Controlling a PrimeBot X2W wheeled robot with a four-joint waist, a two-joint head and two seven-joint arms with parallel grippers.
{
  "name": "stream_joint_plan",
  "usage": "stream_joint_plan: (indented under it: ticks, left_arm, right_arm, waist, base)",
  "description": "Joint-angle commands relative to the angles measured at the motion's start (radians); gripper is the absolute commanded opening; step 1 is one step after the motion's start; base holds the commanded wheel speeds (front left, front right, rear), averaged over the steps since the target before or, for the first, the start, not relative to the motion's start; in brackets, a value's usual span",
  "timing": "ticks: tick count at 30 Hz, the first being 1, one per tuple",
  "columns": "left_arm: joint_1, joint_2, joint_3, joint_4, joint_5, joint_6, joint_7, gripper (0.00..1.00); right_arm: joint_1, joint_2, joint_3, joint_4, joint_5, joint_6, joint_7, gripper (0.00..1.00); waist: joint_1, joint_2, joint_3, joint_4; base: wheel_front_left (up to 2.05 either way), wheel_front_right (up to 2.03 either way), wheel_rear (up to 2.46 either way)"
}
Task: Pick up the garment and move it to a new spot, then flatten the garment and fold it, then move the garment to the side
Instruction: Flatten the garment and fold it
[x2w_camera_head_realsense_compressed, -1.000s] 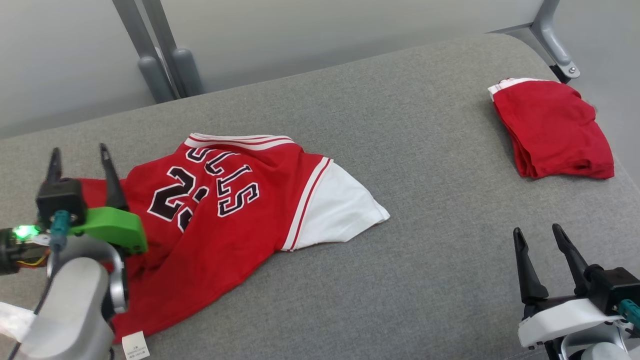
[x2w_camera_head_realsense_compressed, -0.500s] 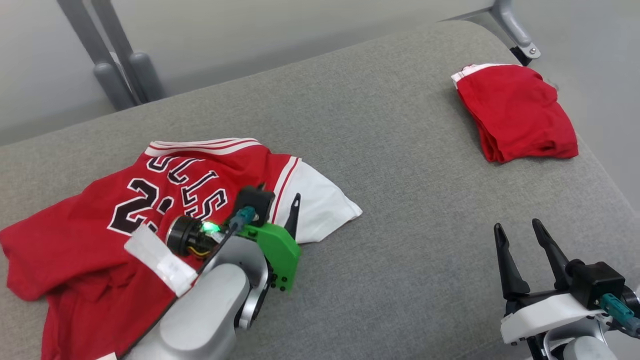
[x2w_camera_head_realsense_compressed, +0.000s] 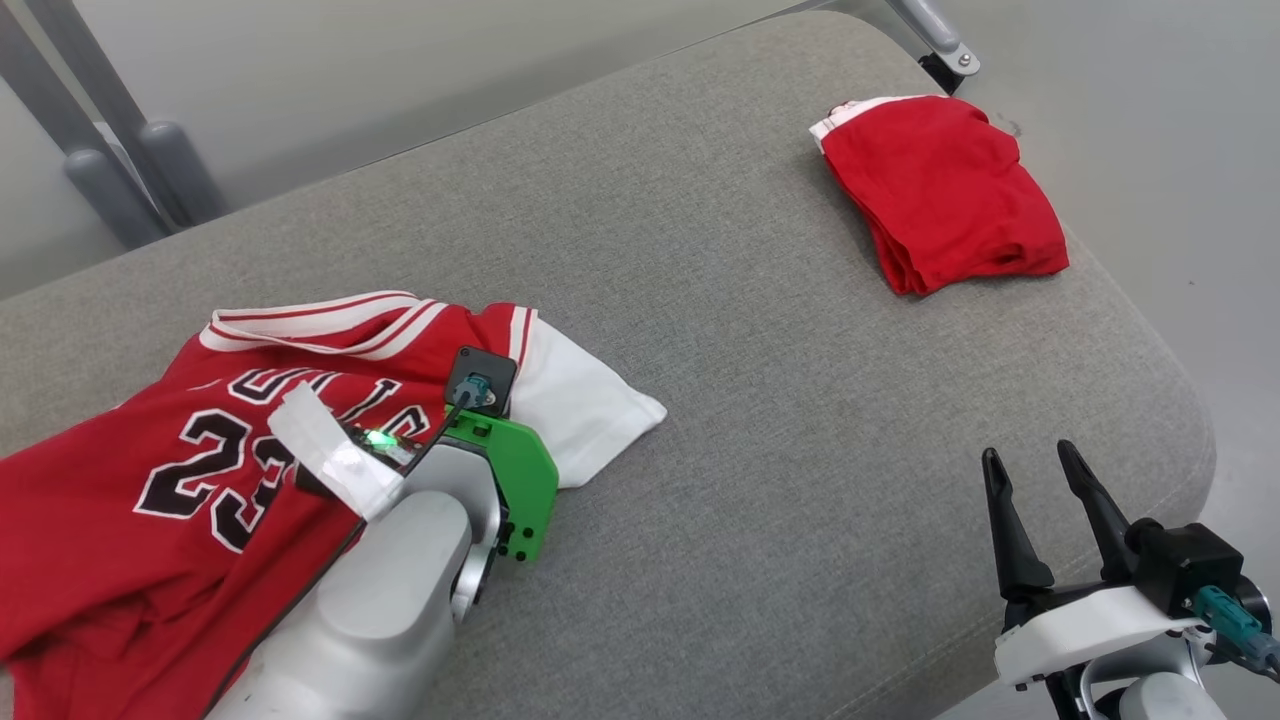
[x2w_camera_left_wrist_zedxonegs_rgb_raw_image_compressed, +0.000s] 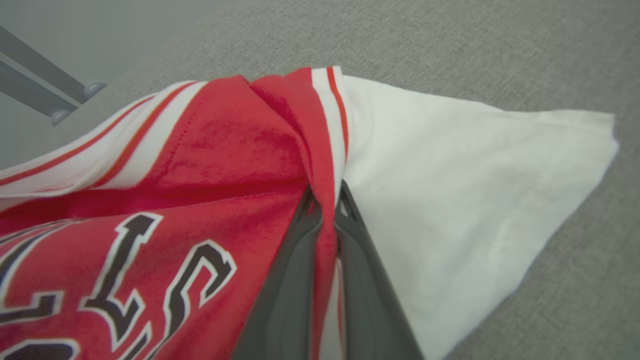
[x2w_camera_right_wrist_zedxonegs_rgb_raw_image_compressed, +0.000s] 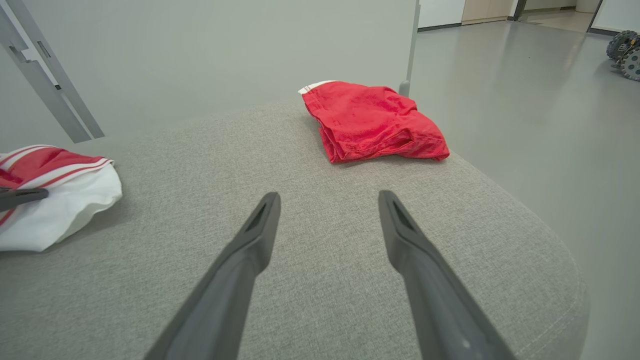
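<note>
A red jersey with black-and-white lettering and a white sleeve lies crumpled on the left of the grey padded surface. My left gripper is shut on a pinched fold of the jersey at the striped seam where red meets the white sleeve. In the head view its fingers are hidden under the wrist's green mount. My right gripper stands open at the lower right, holding nothing, well apart from the jersey. Its wrist view shows the fingers spread over bare padding, with the jersey's sleeve at far left.
A second red garment, folded, lies at the far right corner, and appears ahead of my right gripper. The padding's rounded edge drops to the floor on the right. Grey metal legs stand behind at the left.
The head camera has turned, shifting the whole picture. My left gripper crossed from the jersey's left edge to the sleeve seam and went from open to shut on the fabric. The right gripper stayed open.
</note>
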Motion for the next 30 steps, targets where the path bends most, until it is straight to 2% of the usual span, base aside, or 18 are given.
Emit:
stream_joint_plan:
  ticks: [1,4,7,12,13,14,17,20,22,24,30]
  left_arm:
    - [-0.007,-0.016,-0.003,-0.002,-0.017,-0.036,-0.023,0.0]
    - [-0.015,-0.046,-0.011,-0.019,-0.028,-0.092,-0.071,0.0]
    - [-0.023,-0.07,-0.026,-0.043,-0.043,-0.13,-0.104,0.0]
    - [-0.019,-0.087,-0.05,-0.08,-0.09,-0.166,-0.167,0.0]
    - [-0.017,-0.088,-0.047,-0.086,-0.097,-0.162,-0.186,0.0]
    - [-0.009,-0.089,-0.044,-0.1,-0.125,-0.161,-0.202,1.0]
    - [0.023,-0.09,-0.073,-0.142,-0.182,-0.19,-0.212,1.0]
    - [0.059,-0.088,-0.069,-0.212,-0.236,-0.162,-0.248,1.0]
    - [0.101,-0.087,-0.062,-0.244,-0.238,-0.119,-0.274,1.0]
    - [0.146,-0.06,-0.052,-0.291,-0.233,-0.083,-0.301,1.0]
    - [0.359,0.076,0.09,-0.517,-0.206,0.117,-0.393,1.0]
  right_arm:
    - [0.011,0.002,-0.005,0.002,0.004,0.0,-0.003,1.0]
    - [0.008,-0.001,-0.005,0.004,0.006,0.0,-0.003,1.0]
    - [0.0,-0.005,-0.006,0.006,0.008,0.0,-0.003,1.0]
    - [-0.004,-0.012,0.003,0.013,0.009,0.0,-0.003,1.0]
    - [-0.003,-0.013,0.004,0.015,0.009,0.0,-0.003,1.0]
    - [-0.002,-0.014,0.004,0.016,0.009,0.0,-0.003,1.0]
    - [0.013,-0.017,-0.002,0.02,0.007,0.0,-0.003,1.0]
    - [0.027,-0.021,-0.014,0.023,0.0,0.0,-0.003,1.0]
    - [0.037,-0.021,-0.029,0.018,-0.001,0.0,-0.003,1.0]
    - [0.047,-0.021,-0.039,0.01,-0.005,0.0,-0.003,1.0]
    - [0.078,-0.034,-0.075,-0.018,-0.018,0.0,-0.003,1.0]
  waist:
    - [0.0,0.0,-0.004,0.002]
    - [0.0,0.0,-0.006,0.011]
    - [0.0,0.0,-0.007,0.02]
    - [0.0,0.0,-0.012,0.034]
    - [0.0,0.0,-0.014,0.037]
    - [0.0,0.0,-0.016,0.04]
    - [0.0,0.0,-0.028,0.059]
    - [0.0,0.0,-0.045,0.085]
    - [0.0,0.0,-0.057,0.109]
    - [0.0,0.0,-0.067,0.134]
    - [0.0,0.0,-0.103,0.217]
  base:
    - [0.0,0.0,0.0]
    - [0.0,0.0,0.0]
    - [0.0,0.0,0.0]
    - [0.0,0.0,0.0]
    - [0.0,0.0,0.0]
    - [0.0,0.0,0.0]
    - [0.0,0.0,0.0]
    - [0.0,0.0,0.0]
    - [0.0,0.0,0.0]
    - [0.0,0.0,0.0]
    - [0.0,0.0,0.0]
